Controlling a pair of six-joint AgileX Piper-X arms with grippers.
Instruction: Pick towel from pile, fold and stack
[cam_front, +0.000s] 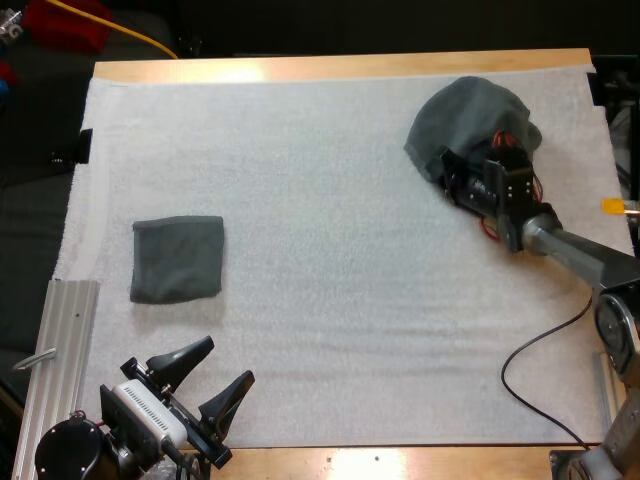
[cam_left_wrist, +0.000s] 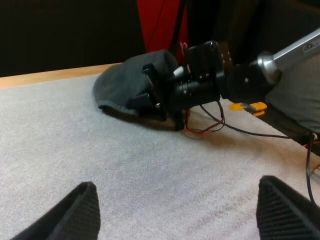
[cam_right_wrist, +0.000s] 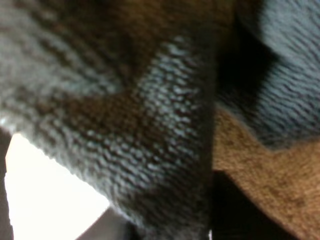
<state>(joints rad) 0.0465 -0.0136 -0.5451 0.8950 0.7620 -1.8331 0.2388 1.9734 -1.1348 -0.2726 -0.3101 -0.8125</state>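
Crumpled towel (cam_front: 468, 112) on white mat (cam_front: 340, 260)

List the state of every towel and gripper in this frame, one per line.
crumpled towel: bunched in a heap at the far right of the mat, not yet folded.
folded towel: folded flat, lying alone on the mat's left side.
left gripper: jaws open, holding nothing, clear of both towels.
right gripper: pushed into the crumpled towel's near edge; cloth hides its grip.
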